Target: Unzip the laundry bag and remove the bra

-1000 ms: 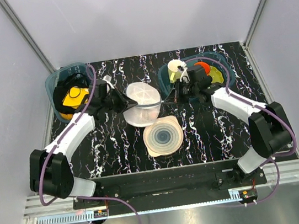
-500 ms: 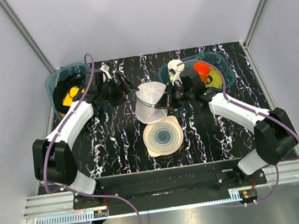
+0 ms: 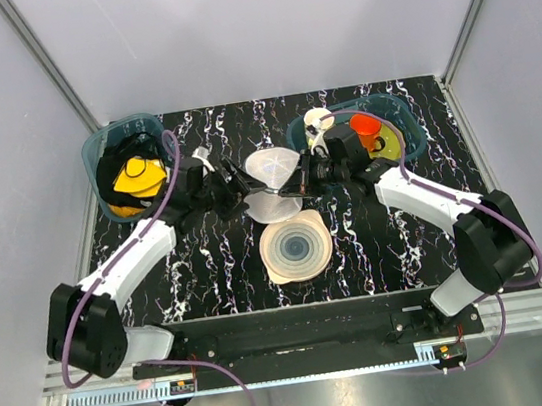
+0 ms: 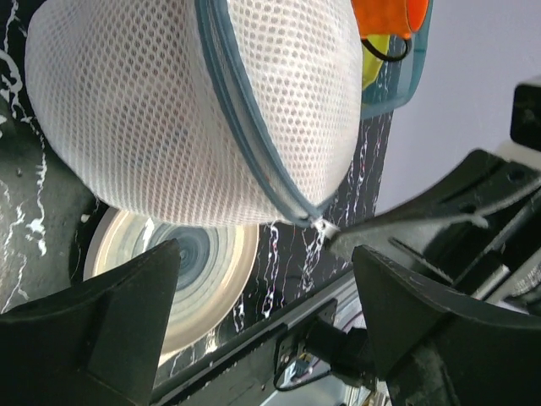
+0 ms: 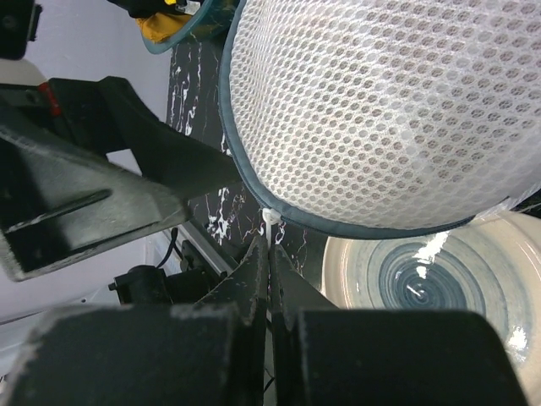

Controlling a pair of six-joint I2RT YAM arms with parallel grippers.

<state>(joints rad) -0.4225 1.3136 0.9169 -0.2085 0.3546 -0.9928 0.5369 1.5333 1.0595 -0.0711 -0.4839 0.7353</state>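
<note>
The laundry bag (image 3: 269, 175), a white mesh dome with a grey-blue zip rim, hangs above the middle of the table. My right gripper (image 3: 299, 183) is shut on its small white zip pull (image 5: 270, 218), fingertips pressed together just below the rim (image 5: 270, 249). The mesh (image 5: 389, 110) fills the top of the right wrist view. My left gripper (image 3: 240, 191) stands open beside the bag's left side, its wide-apart jaws (image 4: 262, 313) under the mesh (image 4: 194, 110) without touching it. The bra is hidden; nothing shows through the mesh.
A pale round plate (image 3: 297, 248) with blue-grey rings lies on the table just below the bag. A teal bin (image 3: 101, 146) at back left holds a yellow garment (image 3: 136, 176). Another teal bin (image 3: 402, 112) at back right holds an orange cup (image 3: 366, 127).
My left gripper let go of the bag and opened, swung away toward the back, then came back beside it. The bag now hangs from the right gripper alone, shifted slightly right.
</note>
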